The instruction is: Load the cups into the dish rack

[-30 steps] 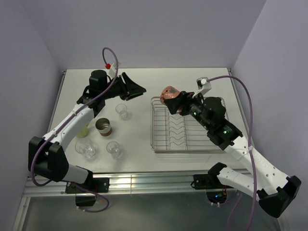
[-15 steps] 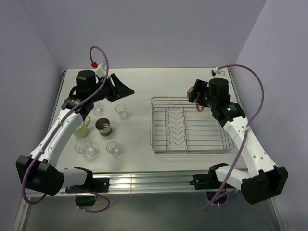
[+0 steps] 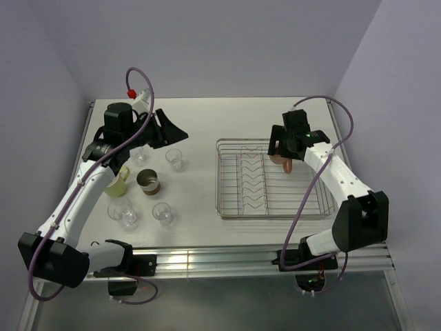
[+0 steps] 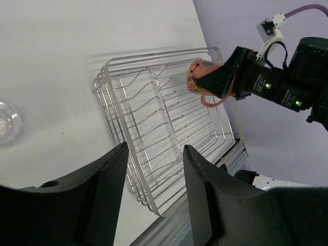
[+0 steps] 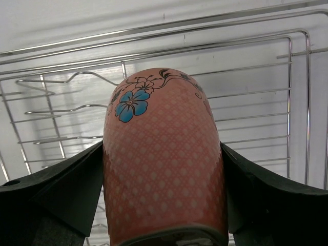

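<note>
Right gripper [image 3: 283, 147] clamps pink floral mug [image 5: 164, 154] by sides, jaws spread wide around body. Within last second it has carried the mug from the far-left corner of dish rack [image 3: 218, 179] across to the middle of its far half, now low over wires, not yet set down. Release looks like next step.

Left gripper [image 3: 171, 132] has drawn back over table's left side. Jaws apart, empty, widening slightly. Below it wait clear tumbler [image 3: 175, 158], brown metallic cup [image 3: 147, 182] and yellow-green mug [image 3: 118, 185], all unloaded.

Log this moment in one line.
right gripper: shut on pink mug above dish rack | left gripper: open, empty | rack contents: none
</note>
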{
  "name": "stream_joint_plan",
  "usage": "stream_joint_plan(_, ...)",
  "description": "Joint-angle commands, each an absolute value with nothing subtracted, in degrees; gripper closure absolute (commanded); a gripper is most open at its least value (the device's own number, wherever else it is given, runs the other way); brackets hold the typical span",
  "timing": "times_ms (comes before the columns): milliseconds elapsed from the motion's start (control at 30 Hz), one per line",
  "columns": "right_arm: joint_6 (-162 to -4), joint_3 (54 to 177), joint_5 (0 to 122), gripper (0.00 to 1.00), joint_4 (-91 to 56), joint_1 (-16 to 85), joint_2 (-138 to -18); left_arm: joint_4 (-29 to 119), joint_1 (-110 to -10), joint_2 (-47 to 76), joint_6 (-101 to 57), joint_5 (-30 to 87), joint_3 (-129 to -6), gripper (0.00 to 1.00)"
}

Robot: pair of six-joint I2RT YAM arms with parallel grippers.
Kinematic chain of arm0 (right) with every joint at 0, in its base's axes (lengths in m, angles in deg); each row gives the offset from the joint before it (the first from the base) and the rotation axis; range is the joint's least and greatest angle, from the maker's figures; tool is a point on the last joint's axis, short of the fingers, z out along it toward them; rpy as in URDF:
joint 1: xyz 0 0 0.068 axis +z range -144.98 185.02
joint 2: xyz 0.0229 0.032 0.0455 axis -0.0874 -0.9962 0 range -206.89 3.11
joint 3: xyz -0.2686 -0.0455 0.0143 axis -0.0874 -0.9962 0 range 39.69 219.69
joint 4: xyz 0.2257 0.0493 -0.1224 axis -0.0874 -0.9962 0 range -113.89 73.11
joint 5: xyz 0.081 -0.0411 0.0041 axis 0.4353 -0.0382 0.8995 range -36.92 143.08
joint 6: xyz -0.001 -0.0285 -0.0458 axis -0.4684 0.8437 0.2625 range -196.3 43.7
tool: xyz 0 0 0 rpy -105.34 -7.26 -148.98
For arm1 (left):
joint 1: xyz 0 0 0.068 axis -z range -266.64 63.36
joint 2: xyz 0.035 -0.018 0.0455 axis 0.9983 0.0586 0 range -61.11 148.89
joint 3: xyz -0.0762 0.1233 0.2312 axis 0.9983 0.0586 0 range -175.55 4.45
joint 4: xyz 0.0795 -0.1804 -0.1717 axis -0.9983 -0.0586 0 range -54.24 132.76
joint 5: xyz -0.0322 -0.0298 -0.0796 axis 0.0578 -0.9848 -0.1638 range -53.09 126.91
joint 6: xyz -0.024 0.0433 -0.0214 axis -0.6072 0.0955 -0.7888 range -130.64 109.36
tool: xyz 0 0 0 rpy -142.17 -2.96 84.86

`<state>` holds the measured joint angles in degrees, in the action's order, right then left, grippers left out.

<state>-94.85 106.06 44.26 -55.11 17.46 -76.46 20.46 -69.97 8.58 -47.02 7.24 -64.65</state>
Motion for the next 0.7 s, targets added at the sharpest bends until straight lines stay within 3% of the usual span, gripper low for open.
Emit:
stream_joint_plan(0, -93.88, 109.65, 42.18, 1.00, -53.19, 17.06, -78.44, 20.18, -70.47, 7.18, -44.48, 7.73, -65.25, 0.46)
stream_joint_plan(667, -94.41, 114.04, 41.22, 1.00, -52.40, 17.23, -91.11, 20.35, -71.61, 8.23, -43.25, 7.82, -62.96, 0.47)
